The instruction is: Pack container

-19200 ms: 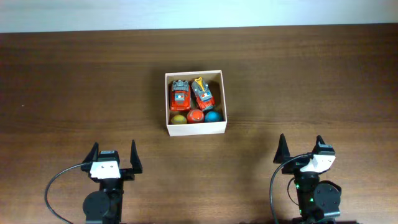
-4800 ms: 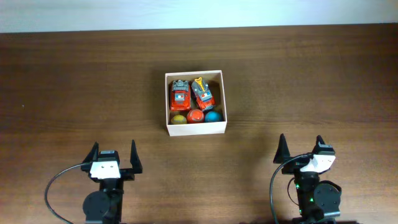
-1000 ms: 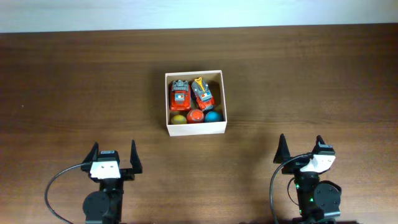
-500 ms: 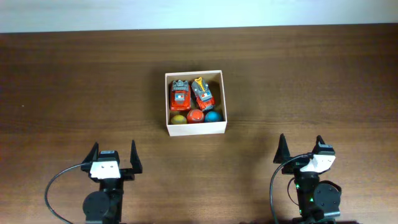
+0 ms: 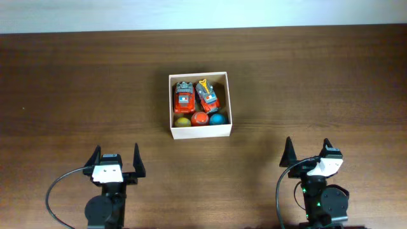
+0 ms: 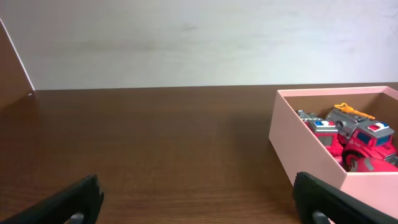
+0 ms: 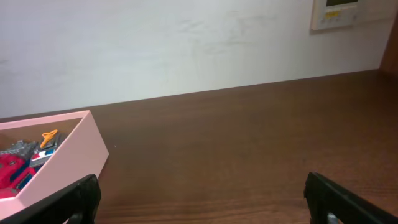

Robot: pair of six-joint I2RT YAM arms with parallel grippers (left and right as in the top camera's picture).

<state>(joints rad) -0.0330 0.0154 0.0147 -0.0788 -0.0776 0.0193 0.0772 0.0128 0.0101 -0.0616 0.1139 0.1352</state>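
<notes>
Shows container [image 5: 200, 131] with toy trucks [image 5: 184, 97] and balls [image 5: 200, 118] inside; left gripper [image 5: 116, 152] at 7 o'clock, right gripper [image 5: 307, 147] at 5, both spread wide, empty.

No text legible anywhere, wall panel [image 7: 341, 12] with a small display too blurred to read, markings on toy cars [image 5: 184, 97] in the container [image 5: 200, 131] too small to make out

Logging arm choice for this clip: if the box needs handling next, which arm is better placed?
Left, marginally. Both grippers hang open and empty, well short of the box; the left gripper sits slightly nearer to it than the right gripper.
</notes>
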